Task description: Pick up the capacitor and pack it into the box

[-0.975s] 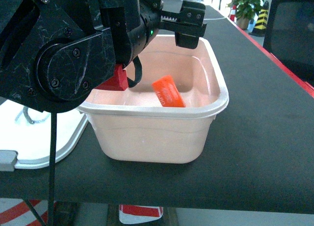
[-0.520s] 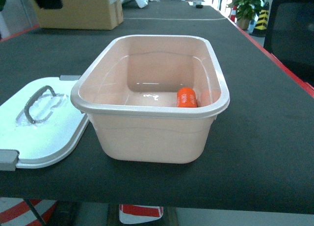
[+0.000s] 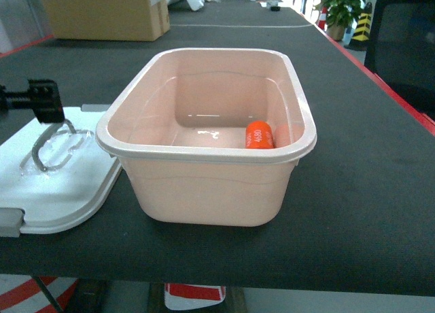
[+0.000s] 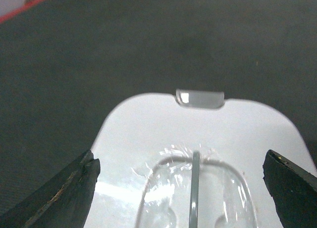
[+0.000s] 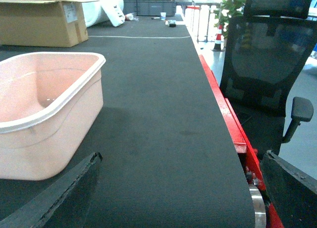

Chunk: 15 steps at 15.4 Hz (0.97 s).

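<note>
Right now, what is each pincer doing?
Left pincer: open, empty, above the white plastic lid.
Right pincer: open, empty, over the black table mat.

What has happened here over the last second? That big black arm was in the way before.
The left arm let the orange cylindrical capacitor drop into the pale pink plastic box, then swung away; its open left gripper now hangs over the white lid and its grey handle. Box and lid stayed put.

Black left claw (image 4: pixel 183 188) with worn, scuffed wedge-shaped fingers (image 4: pixel 64 191), black right claw (image 5: pixel 178 193), matte blocky housing
</note>
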Available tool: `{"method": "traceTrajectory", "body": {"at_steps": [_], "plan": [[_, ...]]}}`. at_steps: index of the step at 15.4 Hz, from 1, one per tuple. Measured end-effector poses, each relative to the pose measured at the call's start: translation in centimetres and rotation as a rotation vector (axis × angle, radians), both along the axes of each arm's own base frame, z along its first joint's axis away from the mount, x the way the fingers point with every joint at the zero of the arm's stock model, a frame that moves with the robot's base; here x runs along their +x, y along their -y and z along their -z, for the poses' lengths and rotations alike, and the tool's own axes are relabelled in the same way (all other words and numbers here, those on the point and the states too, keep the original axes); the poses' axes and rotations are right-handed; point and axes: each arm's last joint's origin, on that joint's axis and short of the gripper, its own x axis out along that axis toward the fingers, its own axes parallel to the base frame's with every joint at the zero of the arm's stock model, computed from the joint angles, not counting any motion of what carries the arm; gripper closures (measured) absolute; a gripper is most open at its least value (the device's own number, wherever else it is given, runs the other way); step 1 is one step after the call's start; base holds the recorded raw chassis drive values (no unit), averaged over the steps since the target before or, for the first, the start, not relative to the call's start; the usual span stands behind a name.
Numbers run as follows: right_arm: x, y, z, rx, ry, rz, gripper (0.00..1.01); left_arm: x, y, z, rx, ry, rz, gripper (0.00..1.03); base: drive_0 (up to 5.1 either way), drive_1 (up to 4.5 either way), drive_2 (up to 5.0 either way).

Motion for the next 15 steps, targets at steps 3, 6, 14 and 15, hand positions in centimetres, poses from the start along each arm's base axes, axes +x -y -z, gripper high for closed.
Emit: {"method": "traceTrajectory", "body": {"at_steps": [3,6,14,15], "plan": [[0.0,0.0,0.0,0.000,0.000,0.000,0.03,0.9,-0.1,3.3,-0.007,-0.089,0.013,0.05,0.0,0.00,0.0],[0.0,0.0,0.0,0.000,0.000,0.000,0.03,1.0,-0.5,5.2,-0.003,-0.174,0.019,0.05,0.0,0.00,0.0],[0.0,0.0,0.0,0.000,0.000,0.000,0.03,1.1,-0.4,5.2,0.044,-0.185,0.041,0.89,0.0,0.00,0.0],[0.0,0.0,0.0,0.000,0.000,0.000,0.03,1.1,-0.4,5.2,0.043,-0.186,0.045,1.01,0.0,0.00,0.0]]}}
